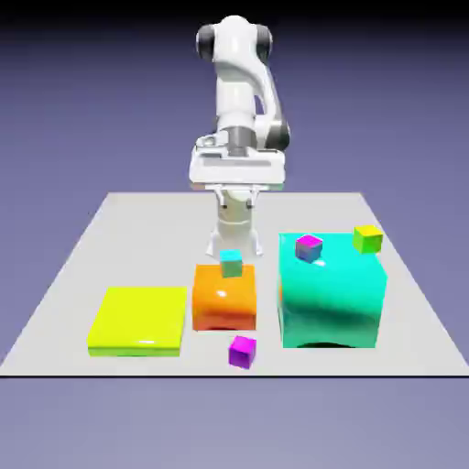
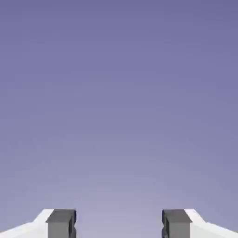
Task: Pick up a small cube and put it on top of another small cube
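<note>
A: Where was the gripper (image 2: 119,225) at that point?

B: High near the robot's base, well above everything. In the hand view its two grey fingertips (image 2: 61,223) stood wide apart with only the backdrop between them, so it was fully spread and held nothing. I'd judge it was raised like that to stay clear of the blocks before any descent.

A: And the magenta cube (image 1: 243,352)?

B: On the bare tabletop at the near edge, just in front of the orange block (image 1: 223,298), apart from it. Free on all sides, which should suit a grasp from above. It was tiny, solid magenta-purple, turned slightly so a corner faced forward.

A: The yellow-green cube (image 1: 367,239)?

B: At the far right, just beside the big teal block (image 1: 330,291); I couldn't tell whether it rested on the block's back corner or on the table behind it.

A: Any lookalikes?

B: A pink-topped cube (image 1: 309,247) with blue sides on the teal block, a small teal cube (image 1: 231,263) on the orange one, and a flat yellow slab (image 1: 137,320) at the left
</note>
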Robot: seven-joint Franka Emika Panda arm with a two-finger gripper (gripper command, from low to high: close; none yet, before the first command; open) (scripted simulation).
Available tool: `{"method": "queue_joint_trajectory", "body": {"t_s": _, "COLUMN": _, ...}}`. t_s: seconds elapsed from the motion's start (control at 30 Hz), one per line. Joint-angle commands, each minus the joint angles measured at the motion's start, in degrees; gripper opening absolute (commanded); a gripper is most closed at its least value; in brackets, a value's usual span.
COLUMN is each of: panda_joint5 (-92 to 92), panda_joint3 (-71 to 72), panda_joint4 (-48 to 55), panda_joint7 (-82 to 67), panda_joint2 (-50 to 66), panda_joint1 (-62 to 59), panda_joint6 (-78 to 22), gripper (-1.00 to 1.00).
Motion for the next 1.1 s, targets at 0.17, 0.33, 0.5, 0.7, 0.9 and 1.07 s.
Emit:
{"method": "queue_joint_trajectory", "body": {"t_s": 0.17, "panda_joint5": -0.8, "panda_joint3": 4.2, "panda_joint4": 11.4, "panda_joint7": 4.0, "panda_joint2": 12.5, "panda_joint1": -3.9, "panda_joint6": -13.0, "gripper": 0.00}}
{"method": "queue_joint_trajectory", "body": {"t_s": 0.33, "panda_joint5": -1.4, "panda_joint3": 7.8, "panda_joint4": 20.8, "panda_joint7": 7.4, "panda_joint2": 22.8, "panda_joint1": -7.1, "panda_joint6": -23.8, "gripper": 0.00}}
{"method": "queue_joint_trajectory", "body": {"t_s": 0.5, "panda_joint5": -2.1, "panda_joint3": 11.3, "panda_joint4": 30.3, "panda_joint7": 10.7, "panda_joint2": 33.2, "panda_joint1": -10.3, "panda_joint6": -34.6, "gripper": 0.00}}
{"method": "queue_joint_trajectory", "body": {"t_s": 0.7, "panda_joint5": -2.9, "panda_joint3": 15.5, "panda_joint4": 41.7, "panda_joint7": 14.7, "panda_joint2": 45.7, "panda_joint1": -14.1, "panda_joint6": -47.6, "gripper": 0.00}}
{"method": "queue_joint_trajectory", "body": {"t_s": 0.9, "panda_joint5": -3.7, "panda_joint3": 19.7, "panda_joint4": 53.0, "panda_joint7": 18.7, "panda_joint2": 58.1, "panda_joint1": -18.0, "panda_joint6": -60.6, "gripper": 0.00}}
{"method": "queue_joint_trajectory", "body": {"t_s": 1.07, "panda_joint5": -4.3, "panda_joint3": 23.3, "panda_joint4": 62.5, "panda_joint7": 22.1, "panda_joint2": 68.5, "panda_joint1": -21.2, "panda_joint6": -71.4, "gripper": 0.00}}
